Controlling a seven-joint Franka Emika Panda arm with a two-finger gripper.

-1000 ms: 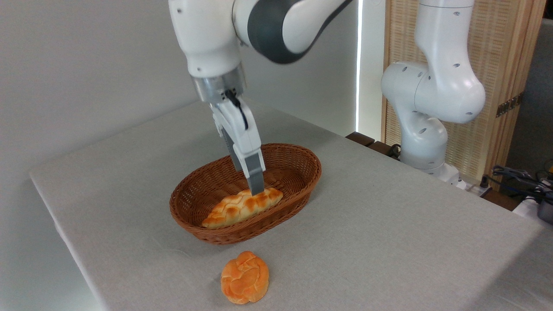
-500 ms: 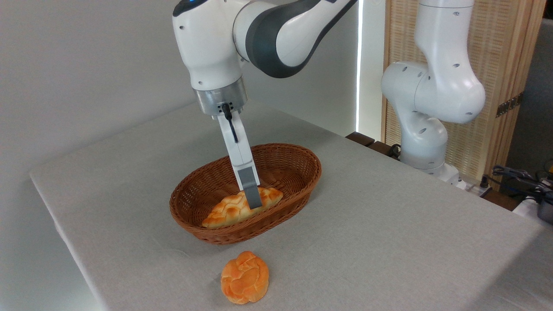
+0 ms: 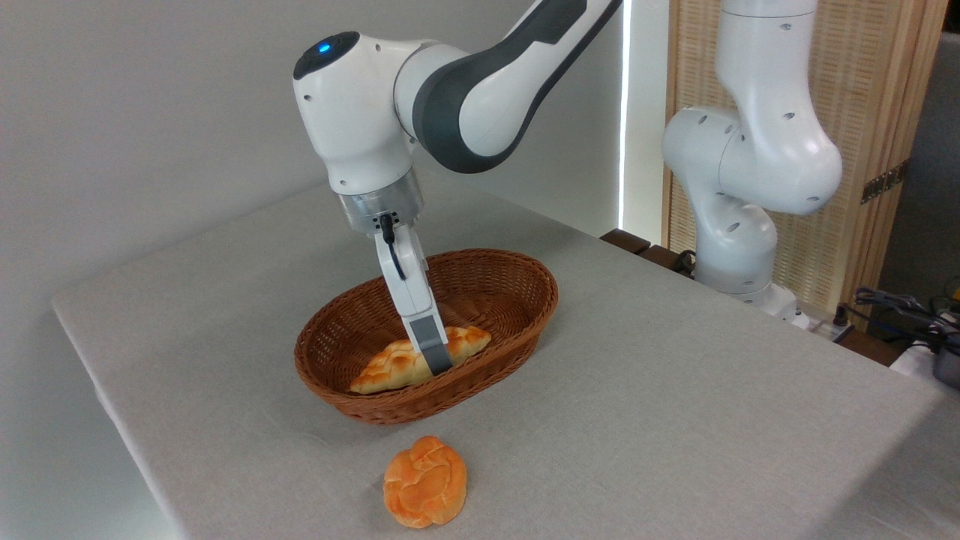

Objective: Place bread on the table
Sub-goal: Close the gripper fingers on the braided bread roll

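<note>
gripper lowered into the basket, tip at the middle of the bread. only 1 finger is visible, lying across the near side of the loaf; whether the jaws are clamped on it cannot be told. the bread lies in the near half of the basket, pointed ends left and right. the basket stands mid-table. a round orange bun sits on the cloth just near of the basket, apart from it.

The bread is showing pale cream with golden-brown braiding, lying in a brown woven basket. The bun is glowing orange on the light grey tabletop. The claw is showing white with grey fingers.
</note>
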